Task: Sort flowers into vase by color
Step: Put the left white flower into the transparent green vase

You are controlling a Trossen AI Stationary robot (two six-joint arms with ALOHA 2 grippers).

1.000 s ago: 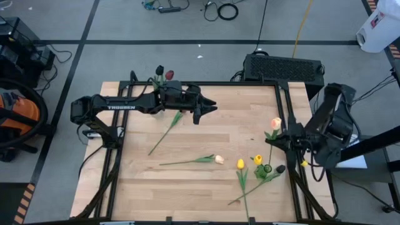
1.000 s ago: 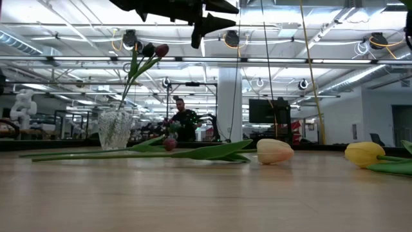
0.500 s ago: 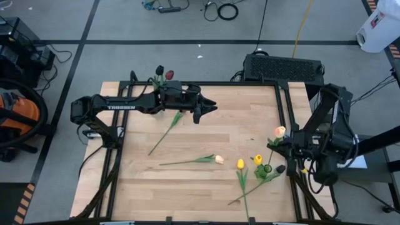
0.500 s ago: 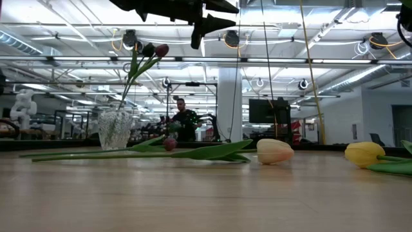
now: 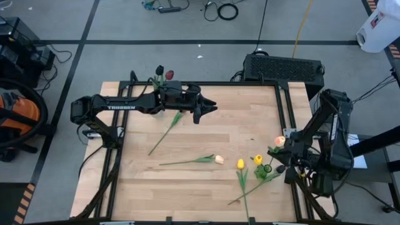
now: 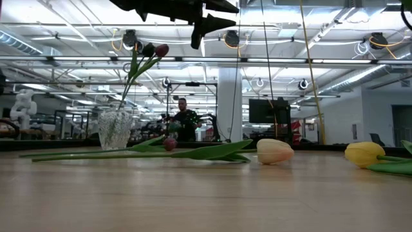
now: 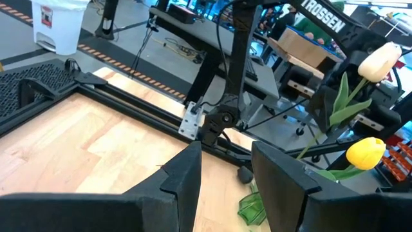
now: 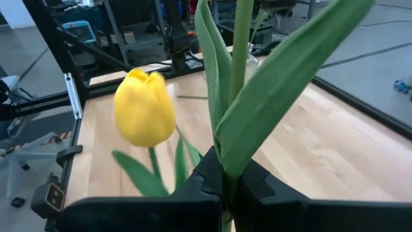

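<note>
Peach tulip (image 5: 279,141) carried upright by its stem (image 8: 241,38) at the desk's (image 5: 206,187) right edge, pinched in the right claw (image 5: 289,145), probably for the green vase just beside it. Other tulips (image 5: 240,164) left lying loose or standing in vases. Left claw (image 5: 206,108) parked half-open, empty, near the clear vase at back left.

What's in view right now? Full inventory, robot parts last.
Vases: two, clear glass at far left table corner, green at right front.
Flowers in vases: three, dark red and near-black in the clear one, yellow in the green one.
Flowers lying on table: about four; one green-stemmed under the left arm, cream at centre, one yellow and one dark near the right front.
Peach flower: one, held at the right edge.
Person: one, in the room behind the table.
Left gripper: open, empty, hovering above the far side.
Right gripper: shut on the peach flower's stem.
</note>
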